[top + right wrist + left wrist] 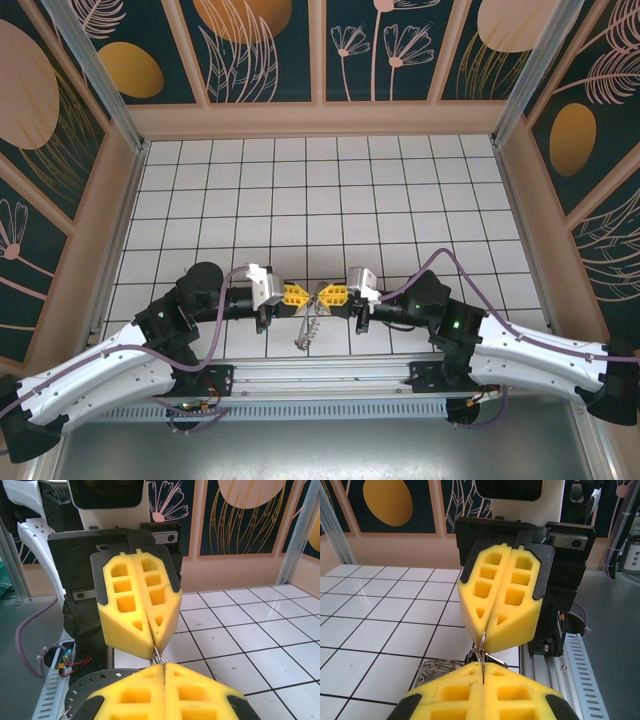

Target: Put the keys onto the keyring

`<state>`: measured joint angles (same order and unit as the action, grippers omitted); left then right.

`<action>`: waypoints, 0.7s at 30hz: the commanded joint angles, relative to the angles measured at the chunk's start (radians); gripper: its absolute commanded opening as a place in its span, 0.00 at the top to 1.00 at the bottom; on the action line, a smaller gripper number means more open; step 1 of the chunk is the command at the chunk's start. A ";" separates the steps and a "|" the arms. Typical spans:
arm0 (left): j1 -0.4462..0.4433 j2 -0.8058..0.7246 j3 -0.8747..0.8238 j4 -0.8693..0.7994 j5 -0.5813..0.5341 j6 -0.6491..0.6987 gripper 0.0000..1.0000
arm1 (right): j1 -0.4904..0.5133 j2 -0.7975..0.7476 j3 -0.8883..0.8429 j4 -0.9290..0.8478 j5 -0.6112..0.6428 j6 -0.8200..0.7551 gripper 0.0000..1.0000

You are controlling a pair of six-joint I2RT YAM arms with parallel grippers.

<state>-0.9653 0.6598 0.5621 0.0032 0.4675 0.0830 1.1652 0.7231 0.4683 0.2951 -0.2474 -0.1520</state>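
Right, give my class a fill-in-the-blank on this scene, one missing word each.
1. The left gripper and right gripper are both ____.
2. Their fingers are coloured ____.
3. Together they pinch the wire of the ____.
4. The table is covered in white ____.
Missing words: shut, yellow, keyring, tiles.

No text, brand, number or sign can be read. In the left wrist view, a small white label point(635, 556) stands at the far right edge of the scene. It bears a few dark printed marks, but they are too small and blurred to make out.
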 commanded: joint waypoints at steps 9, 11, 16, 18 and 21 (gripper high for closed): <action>-0.002 -0.009 0.005 0.049 0.018 0.009 1.00 | 0.007 -0.048 -0.004 0.028 0.005 -0.008 1.00; -0.002 -0.007 0.003 0.050 0.020 0.009 1.00 | 0.006 -0.047 -0.009 0.029 0.005 -0.009 1.00; -0.002 -0.008 0.004 0.050 0.021 0.006 1.00 | 0.004 -0.027 -0.006 0.030 0.004 -0.010 1.00; -0.002 -0.008 0.004 0.050 0.022 0.006 1.00 | 0.004 -0.020 -0.007 0.037 0.003 -0.012 1.00; -0.002 -0.007 0.004 0.049 0.023 0.006 1.00 | 0.003 -0.014 -0.004 0.039 -0.002 -0.013 1.00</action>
<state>-0.9653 0.6598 0.5621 0.0032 0.4679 0.0830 1.1652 0.7078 0.4683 0.2962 -0.2474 -0.1520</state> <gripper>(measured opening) 0.046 0.059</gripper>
